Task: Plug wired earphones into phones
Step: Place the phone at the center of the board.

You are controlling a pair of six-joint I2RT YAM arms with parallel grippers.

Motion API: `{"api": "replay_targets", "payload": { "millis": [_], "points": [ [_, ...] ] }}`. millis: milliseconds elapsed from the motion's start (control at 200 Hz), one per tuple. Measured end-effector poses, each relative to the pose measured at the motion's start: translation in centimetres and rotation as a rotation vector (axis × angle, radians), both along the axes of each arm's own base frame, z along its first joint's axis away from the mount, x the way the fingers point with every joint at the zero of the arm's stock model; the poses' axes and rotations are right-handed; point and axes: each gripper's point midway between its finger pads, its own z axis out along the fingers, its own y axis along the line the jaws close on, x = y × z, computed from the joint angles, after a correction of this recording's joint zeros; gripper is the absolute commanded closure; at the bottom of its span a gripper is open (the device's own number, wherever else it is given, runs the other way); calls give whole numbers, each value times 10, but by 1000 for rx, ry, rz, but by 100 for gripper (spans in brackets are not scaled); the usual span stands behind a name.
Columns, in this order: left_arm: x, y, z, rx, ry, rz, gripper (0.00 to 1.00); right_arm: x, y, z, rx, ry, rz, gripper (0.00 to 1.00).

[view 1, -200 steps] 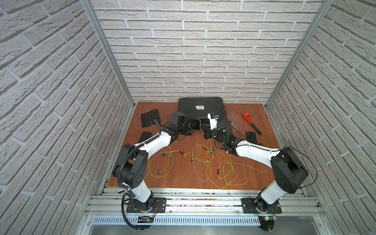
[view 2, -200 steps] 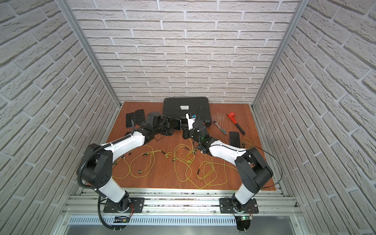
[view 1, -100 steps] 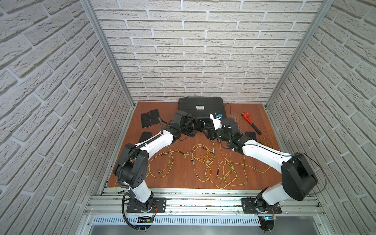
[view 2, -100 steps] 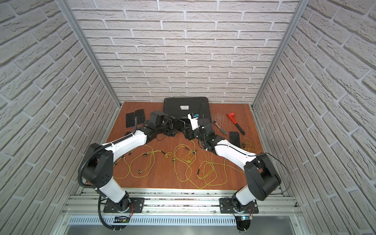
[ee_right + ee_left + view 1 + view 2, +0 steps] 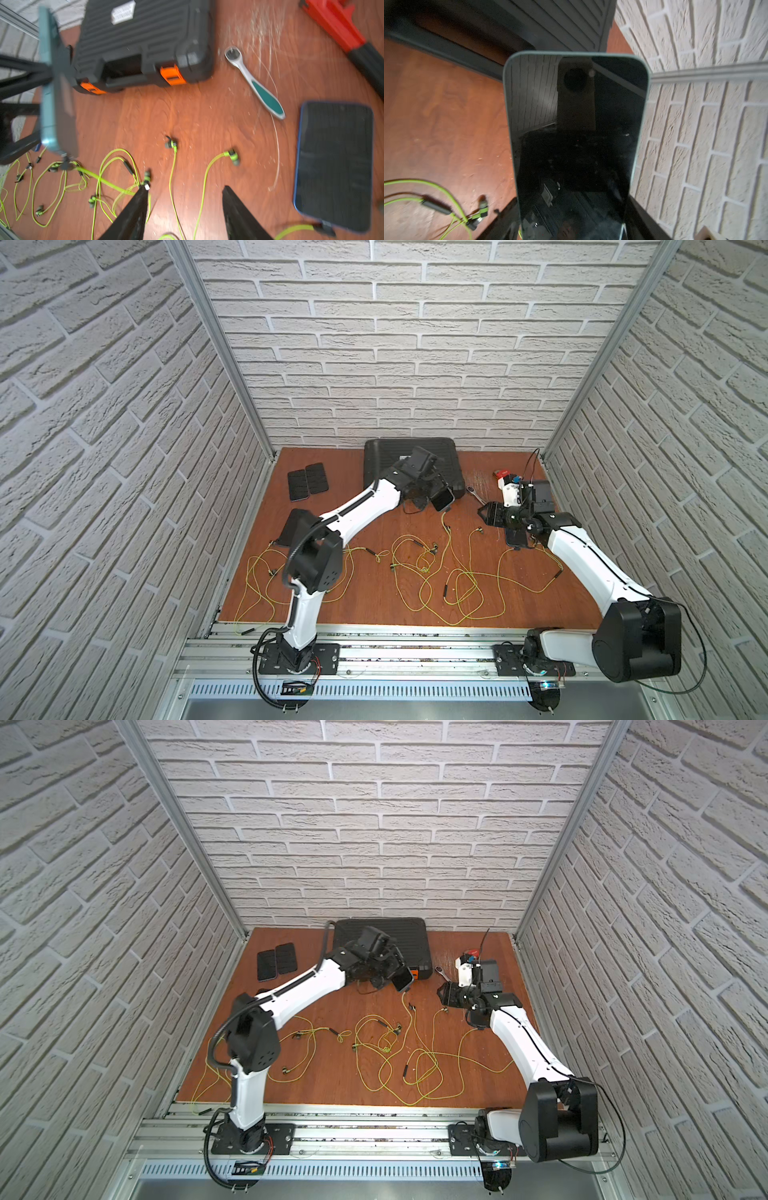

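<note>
My left gripper point(image 5: 430, 491) is shut on a teal-edged phone point(image 5: 442, 499) point(image 5: 575, 135), held off the table in front of the black case. A yellow-green cord hangs from that phone's lower end point(image 5: 66, 164) down to the table. My right gripper point(image 5: 487, 514) point(image 5: 185, 188) stands open and holds nothing; only cords on the table lie below it. Beside it lies a second phone point(image 5: 334, 164) with an earphone plug point(image 5: 324, 227) at its end. Several wired earphones point(image 5: 453, 580) lie in loose loops mid-table. Two phones point(image 5: 307, 485) lie back left, and a further phone point(image 5: 291, 526) lies partly under the left arm.
A black case with orange latches point(image 5: 411, 464) point(image 5: 145, 41) stands at the back. A ratchet wrench point(image 5: 255, 83) and a red pipe wrench point(image 5: 332, 27) lie back right. Brick walls close in three sides.
My right gripper has opened and pulled away to the right from the held phone. My left gripper has carried the phone a little to the right, with the cord trailing from it.
</note>
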Motion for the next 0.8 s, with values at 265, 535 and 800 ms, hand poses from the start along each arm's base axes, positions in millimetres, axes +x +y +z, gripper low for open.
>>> {"api": "replay_targets", "payload": {
  "millis": [265,535,800],
  "points": [
    [-24,-72,-87,205,30,-305,100,-19,-6,-14,-6,43,-17,42],
    [-49,-55,-136,336,134,-402,94,-21,-11,-14,-13,39,-30,43],
    [-48,-59,-143,326,133,-426,46,-20,-12,-15,-12,40,-31,43]
  ]
}}
